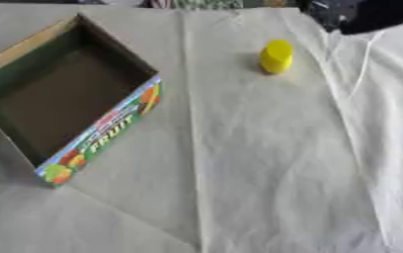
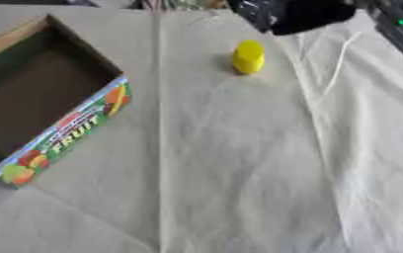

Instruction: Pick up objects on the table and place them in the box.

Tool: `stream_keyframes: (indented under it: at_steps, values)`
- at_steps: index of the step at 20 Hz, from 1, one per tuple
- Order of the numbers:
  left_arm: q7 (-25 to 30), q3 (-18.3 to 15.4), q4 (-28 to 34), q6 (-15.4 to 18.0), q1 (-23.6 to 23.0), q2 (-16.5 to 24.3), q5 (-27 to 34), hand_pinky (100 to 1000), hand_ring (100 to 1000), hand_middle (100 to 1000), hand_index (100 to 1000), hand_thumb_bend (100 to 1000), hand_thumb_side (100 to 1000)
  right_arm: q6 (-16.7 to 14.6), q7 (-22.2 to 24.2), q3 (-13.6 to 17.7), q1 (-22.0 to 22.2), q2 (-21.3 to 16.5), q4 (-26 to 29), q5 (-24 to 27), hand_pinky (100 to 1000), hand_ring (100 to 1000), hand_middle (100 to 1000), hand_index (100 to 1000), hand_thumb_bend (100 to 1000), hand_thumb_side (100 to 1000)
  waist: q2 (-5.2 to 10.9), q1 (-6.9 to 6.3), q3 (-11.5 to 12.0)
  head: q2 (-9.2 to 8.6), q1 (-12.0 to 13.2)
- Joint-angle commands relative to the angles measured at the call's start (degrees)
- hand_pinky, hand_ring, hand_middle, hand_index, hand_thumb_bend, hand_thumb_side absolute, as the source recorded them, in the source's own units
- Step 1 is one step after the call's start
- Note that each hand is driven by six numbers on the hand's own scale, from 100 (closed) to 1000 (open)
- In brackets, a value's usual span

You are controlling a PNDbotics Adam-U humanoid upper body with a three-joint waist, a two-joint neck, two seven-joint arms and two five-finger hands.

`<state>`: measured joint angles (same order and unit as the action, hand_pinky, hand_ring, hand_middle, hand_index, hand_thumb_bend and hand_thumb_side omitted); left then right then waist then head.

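- The place is looking like a staged test bench in a lab or demo room rather than a home: a table (image 1: 265, 163) is lying under a plain cream cloth, creased and folding into ridges.
- An open cardboard box (image 1: 101, 131) with a bright "FRUIT" print is sitting on the cloth, and only one small yellow cylinder (image 1: 276, 56) is standing well to its right, farther back.
- Beyond the cylinder, at the far edge, dark equipment (image 2: 296, 14) is showing; what it is cannot be told.
- At the right edge, a black device (image 2: 401, 22) is showing a green light.
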<state>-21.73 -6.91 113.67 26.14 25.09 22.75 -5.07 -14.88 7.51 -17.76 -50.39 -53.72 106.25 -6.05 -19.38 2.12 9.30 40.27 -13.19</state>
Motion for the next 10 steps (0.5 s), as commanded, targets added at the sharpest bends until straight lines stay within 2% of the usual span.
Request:
stream_keyframes:
  at_steps: [1,6,10]
  values:
    - [-1.7,-0.4,0.9,2.5,1.6,3.1,-0.5,801,803,776,873,215,146,-1.1,3.9,-2.6,-5.9,8.0,-7.1,-2.9,752,778,293,455,100,100,1.57,-0.45,1.1,0.76,-1.9]
    - [-3.0,0.9,0.9,5.4,4.1,4.8,-0.8,804,805,776,877,268,106,-3.6,5.4,-3.2,-13.3,20.6,-19.4,-8.8,751,774,293,455,100,100,1.73,-0.7,4.7,1.32,-4.7]
    - [-1.9,1.9,0.9,5.9,5.4,4.5,0.2,804,805,776,876,262,114,-6.6,5.2,-3.5,-16.3,27.2,-28.4,-15.3,753,783,293,456,100,100,1.63,-0.25,7.1,1.23,-5.9]
